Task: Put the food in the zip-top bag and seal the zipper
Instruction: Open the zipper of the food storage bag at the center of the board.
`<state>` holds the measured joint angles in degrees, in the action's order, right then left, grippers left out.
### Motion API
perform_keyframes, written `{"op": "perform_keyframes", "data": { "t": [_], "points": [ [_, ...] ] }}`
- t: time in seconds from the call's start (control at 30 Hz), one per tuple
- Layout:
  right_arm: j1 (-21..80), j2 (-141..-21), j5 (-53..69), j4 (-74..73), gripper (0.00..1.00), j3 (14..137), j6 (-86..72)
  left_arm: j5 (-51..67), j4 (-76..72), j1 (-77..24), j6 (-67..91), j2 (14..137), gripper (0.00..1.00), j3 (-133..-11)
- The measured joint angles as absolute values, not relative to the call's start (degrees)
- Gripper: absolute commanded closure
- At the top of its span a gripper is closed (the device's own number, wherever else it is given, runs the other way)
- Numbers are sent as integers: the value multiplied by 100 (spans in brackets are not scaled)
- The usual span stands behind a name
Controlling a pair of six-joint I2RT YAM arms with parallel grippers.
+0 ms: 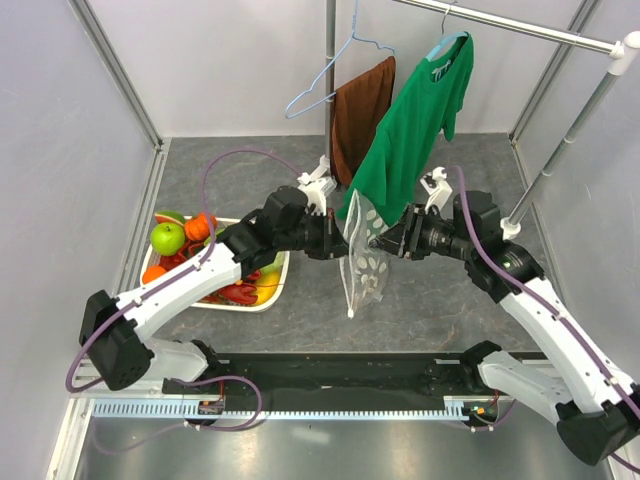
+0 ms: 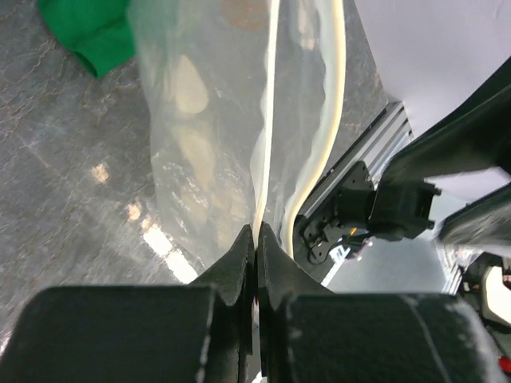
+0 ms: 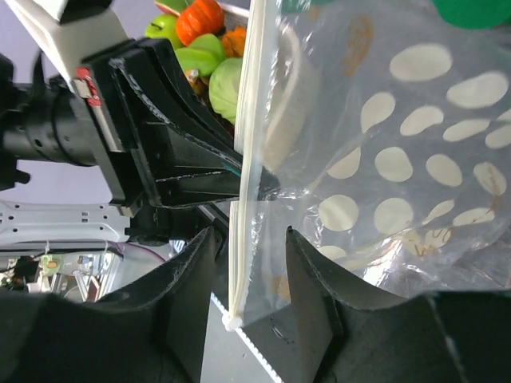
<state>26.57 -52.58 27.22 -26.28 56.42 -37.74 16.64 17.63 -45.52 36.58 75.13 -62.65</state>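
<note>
Right wrist shows the zipper (image 3: 244,144) hanging between the parted right fingers (image 3: 190,307).

I can read nothing here. From above, the green T-shirt (image 1: 420,120) has a dark print near its collar, too small to make out. From my right wrist, the zip-top bag (image 3: 399,159) shows faint brown marks among its white dots, but I cannot tell any letters in them. A small red tag (image 3: 86,86) on my left hand (image 3: 259,187) is too blurred to read.
</note>
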Motion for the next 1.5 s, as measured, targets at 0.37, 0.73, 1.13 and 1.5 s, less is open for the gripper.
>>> {"op": "perform_keyframes", "data": {
  "t": [0.37, 0.73, 1.13, 1.5],
  "points": [
    [3192, -5557, 2541, -2545, 39, 5581, -3765, 1441, 1765, -4668, 4134, 8051, 98, -6796],
    [3319, -5916, 1675, -2585, 66, 5546, -3489, 1358, 1750, -4838, 4200, 8276, 98, -6971],
    [3317, -5758, 628, -3581, 100, 5787, -2746, 1382, 1898, -4687, 3913, 7679, 98, -6552],
    [3214, -4869, 628, -4912, 100, 6547, -1905, 1706, 3068, -3885, 2145, 7669, 97, -6410]
  ]
}}
